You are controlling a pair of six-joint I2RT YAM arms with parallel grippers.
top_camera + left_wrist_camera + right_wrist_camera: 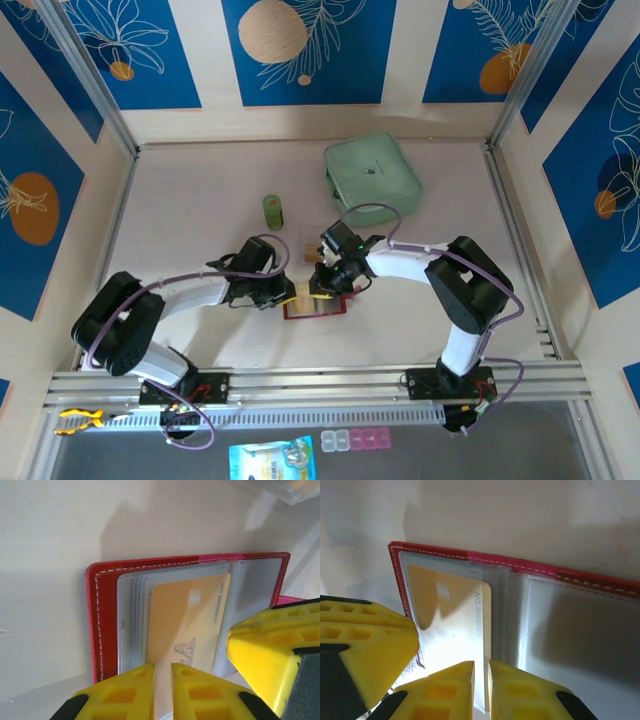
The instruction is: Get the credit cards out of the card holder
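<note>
**Both end effectors at the open card holder**

The red card holder [316, 306] lies open on the tabletop [200, 190] between the 2 arms. 1 tan credit card [185, 615] (a number printed along one edge) sits inside a clear sleeve [131, 625]. The left end effector [163, 675] is narrowed to a slit with the sleeve's near edge in it. The right end effector [481, 672] is equally narrow, pinching the sleeve page at the card's edge. The 2 end effectors sit just beside each other.
</note>
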